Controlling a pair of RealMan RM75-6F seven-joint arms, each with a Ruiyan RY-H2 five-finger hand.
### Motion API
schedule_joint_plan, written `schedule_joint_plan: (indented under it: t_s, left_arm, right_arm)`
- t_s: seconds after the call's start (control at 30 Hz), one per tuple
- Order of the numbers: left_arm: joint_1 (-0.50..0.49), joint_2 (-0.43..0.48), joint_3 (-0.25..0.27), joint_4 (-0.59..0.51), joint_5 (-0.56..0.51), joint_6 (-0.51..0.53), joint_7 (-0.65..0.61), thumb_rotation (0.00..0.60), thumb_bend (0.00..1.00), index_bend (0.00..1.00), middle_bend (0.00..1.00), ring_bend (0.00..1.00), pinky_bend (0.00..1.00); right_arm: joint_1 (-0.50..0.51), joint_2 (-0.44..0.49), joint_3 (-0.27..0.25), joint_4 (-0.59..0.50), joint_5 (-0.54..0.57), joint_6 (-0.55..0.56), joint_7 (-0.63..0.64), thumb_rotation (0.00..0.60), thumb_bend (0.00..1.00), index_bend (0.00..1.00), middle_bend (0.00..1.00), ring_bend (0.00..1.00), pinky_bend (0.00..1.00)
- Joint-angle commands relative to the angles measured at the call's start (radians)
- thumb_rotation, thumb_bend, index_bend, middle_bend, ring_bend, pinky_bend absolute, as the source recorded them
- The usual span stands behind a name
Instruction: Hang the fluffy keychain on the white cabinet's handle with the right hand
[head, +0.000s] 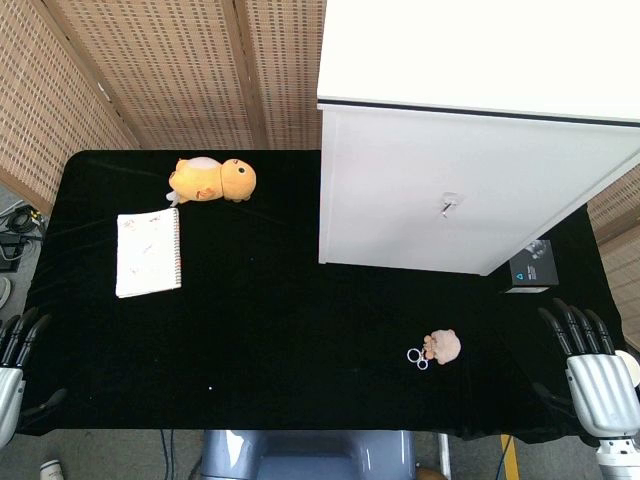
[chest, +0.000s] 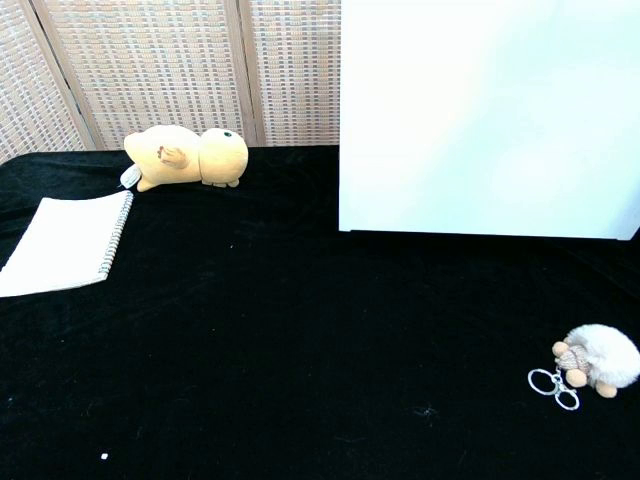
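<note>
While the fluffy keychain (head: 442, 346) lies on the table (head: 280, 340) before the white cabinet (head: 450, 200), the right robot hand (head: 594, 375), apparently open and empty, should grasp its rings (head: 417, 357) for hooking the handle (head: 447, 205).

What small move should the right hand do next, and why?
Probably reach left toward the fluffy keychain and grasp it. The right hand hangs open at the table edge, holding nothing, and the keychain lies on the table, below the cabinet's handle.
</note>
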Motion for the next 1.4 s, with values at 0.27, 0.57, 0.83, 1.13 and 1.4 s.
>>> schedule_joint_plan:
  t_s: [0.27, 0.57, 0.83, 1.13, 1.4]
  left_arm:
    - [-0.005, 0.002, -0.006, -0.001, -0.007, -0.007, -0.007, 0.600, 0.00, 0.00, 0.00, 0.00, 0.00]
    - [-0.028, -0.010, -0.026, -0.007, -0.052, -0.047, 0.015, 0.600, 0.00, 0.00, 0.00, 0.00, 0.00]
    - [-0.046, -0.025, -0.041, -0.002, -0.099, -0.083, 0.037, 0.600, 0.00, 0.00, 0.00, 0.00, 0.00]
    - [-0.065, -0.035, -0.054, 0.002, -0.147, -0.116, 0.048, 0.600, 0.00, 0.00, 0.00, 0.00, 0.00]
    - [-0.076, -0.035, -0.057, 0.006, -0.166, -0.130, 0.049, 0.600, 0.00, 0.00, 0.00, 0.00, 0.00]
  right_arm:
    - [0.023, -0.010, 0.006, 0.012, -0.006, -0.029, -0.003, 0.600, 0.00, 0.03, 0.00, 0.00, 0.00]
    - [0.210, -0.040, 0.061, 0.132, -0.082, -0.202, 0.061, 0.600, 0.10, 0.25, 0.79, 0.78, 0.93]
    - [0.396, -0.065, 0.058, 0.184, -0.110, -0.452, 0.132, 0.600, 0.27, 0.36, 0.90, 0.90, 1.00]
    - [0.522, -0.174, 0.079, 0.167, 0.096, -0.713, 0.131, 0.600, 0.43, 0.44, 0.92, 0.92, 1.00]
    - [0.566, -0.290, 0.081, 0.209, 0.275, -0.792, -0.003, 0.600, 0.47, 0.51, 0.92, 0.92, 1.00]
